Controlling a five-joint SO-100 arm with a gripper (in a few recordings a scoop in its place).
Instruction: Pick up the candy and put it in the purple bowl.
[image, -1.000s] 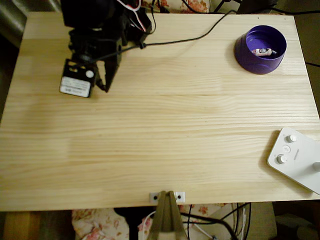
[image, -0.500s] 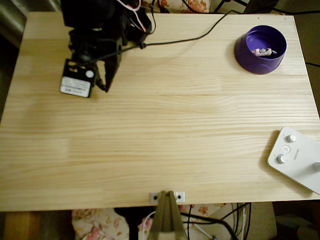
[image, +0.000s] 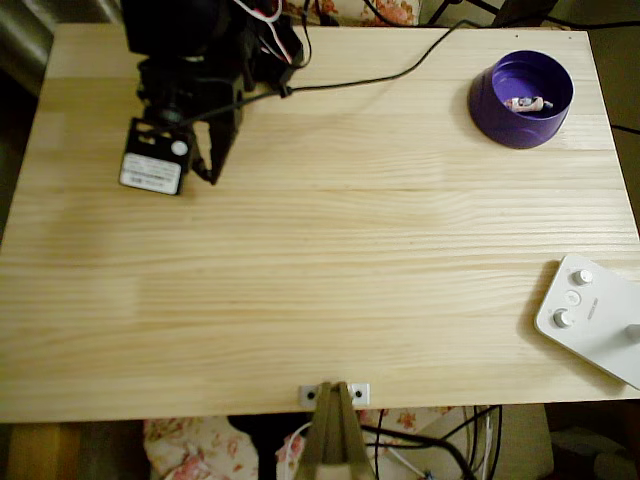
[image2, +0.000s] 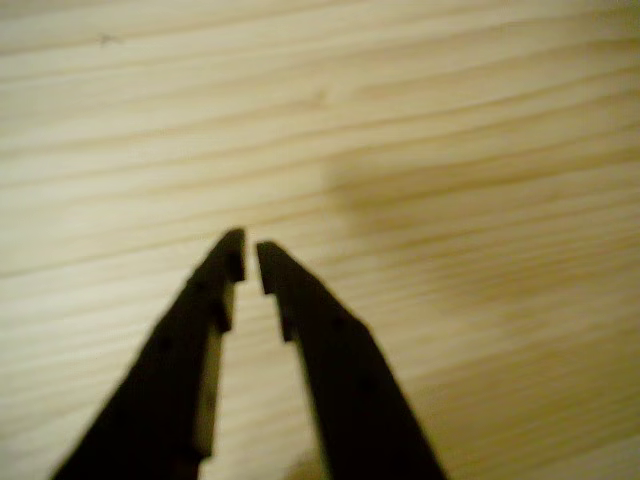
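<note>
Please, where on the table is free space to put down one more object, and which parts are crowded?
The wide middle of the light wooden table is bare, between the black claw at upper left and the white knobbed device at lower right. The lower left is also free. Crowded: the upper right, where the round purple plastic bowl holds the small wrapped candy.

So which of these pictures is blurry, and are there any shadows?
Wrist view: soft all over, gripper fingers and wood grain blurred, a faint shadow on the table to the right. Overhead view: sharper, warm light, candy readable in the bowl.
</note>
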